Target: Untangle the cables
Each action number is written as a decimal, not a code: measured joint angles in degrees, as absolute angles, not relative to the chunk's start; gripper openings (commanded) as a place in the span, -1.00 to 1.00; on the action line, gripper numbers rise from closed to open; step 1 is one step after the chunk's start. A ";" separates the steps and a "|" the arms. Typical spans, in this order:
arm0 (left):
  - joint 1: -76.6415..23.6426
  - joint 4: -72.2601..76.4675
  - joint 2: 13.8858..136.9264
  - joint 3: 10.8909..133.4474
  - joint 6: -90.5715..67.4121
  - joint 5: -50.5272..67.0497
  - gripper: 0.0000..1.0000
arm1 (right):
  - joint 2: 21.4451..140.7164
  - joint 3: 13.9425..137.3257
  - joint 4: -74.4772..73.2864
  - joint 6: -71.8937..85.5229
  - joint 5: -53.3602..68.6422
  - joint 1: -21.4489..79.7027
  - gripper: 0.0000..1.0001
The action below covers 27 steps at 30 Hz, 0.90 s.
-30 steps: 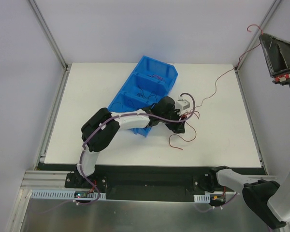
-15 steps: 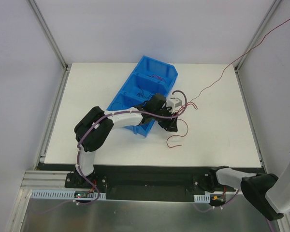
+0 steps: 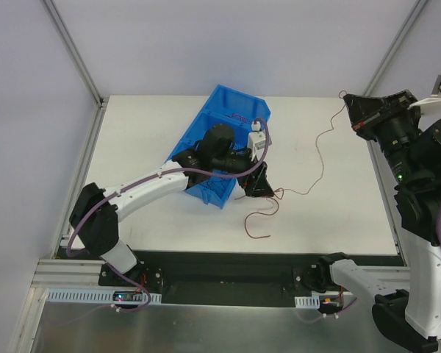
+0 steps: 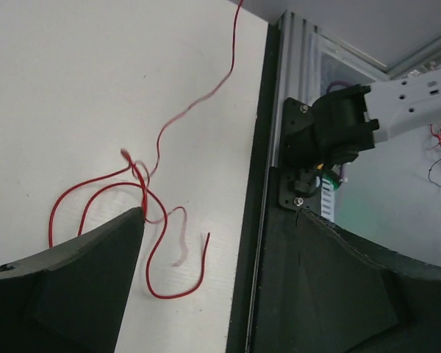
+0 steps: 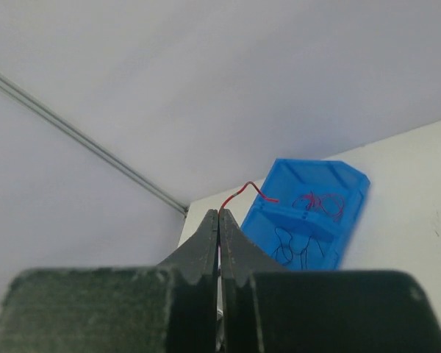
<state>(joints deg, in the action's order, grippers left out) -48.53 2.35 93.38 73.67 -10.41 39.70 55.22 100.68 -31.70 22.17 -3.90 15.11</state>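
Note:
A long red cable (image 3: 317, 151) hangs from my right gripper (image 3: 354, 116), which is raised above the table's right edge and shut on its end. In the right wrist view the cable tip (image 5: 247, 189) sticks out past the closed gripper (image 5: 219, 215). The cable runs down to loose loops (image 3: 259, 213) on the white table. My left gripper (image 3: 259, 181) hovers over those loops, open. In the left wrist view the loops (image 4: 156, 220) lie by the tip of one finger (image 4: 73, 287), and the gripper (image 4: 220, 215) holds nothing.
A blue bin (image 3: 198, 132) with three compartments lies behind the left gripper. It holds a red tangle (image 5: 320, 204) and black wires (image 5: 294, 246). The table's near edge and the right arm's base (image 4: 345, 129) are close to the loops.
My right gripper went up out of view, then came down again to the table's right edge, still holding the cable end, which now hangs slack. My left arm stretched out and its gripper rose.

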 measured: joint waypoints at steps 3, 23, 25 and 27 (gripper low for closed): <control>-48.56 2.44 90.17 74.08 -10.39 40.69 0.70 | 55.29 100.18 -32.99 23.03 -1.67 15.11 -0.99; -52.49 16.99 107.04 84.07 -11.38 36.84 -0.02 | 63.57 120.14 -27.42 36.05 8.27 15.11 -0.99; -52.47 19.31 109.89 83.99 -12.67 34.92 -0.23 | 65.56 124.29 -27.29 37.52 8.29 15.11 -0.99; -52.40 20.78 113.51 83.94 -13.47 32.34 -0.31 | 68.58 130.98 -27.55 38.37 8.12 15.11 -0.99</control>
<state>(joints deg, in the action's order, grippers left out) -52.40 20.78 113.51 83.94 -13.47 32.34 68.58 130.98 -27.55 38.37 8.12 15.11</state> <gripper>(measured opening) 0.414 0.006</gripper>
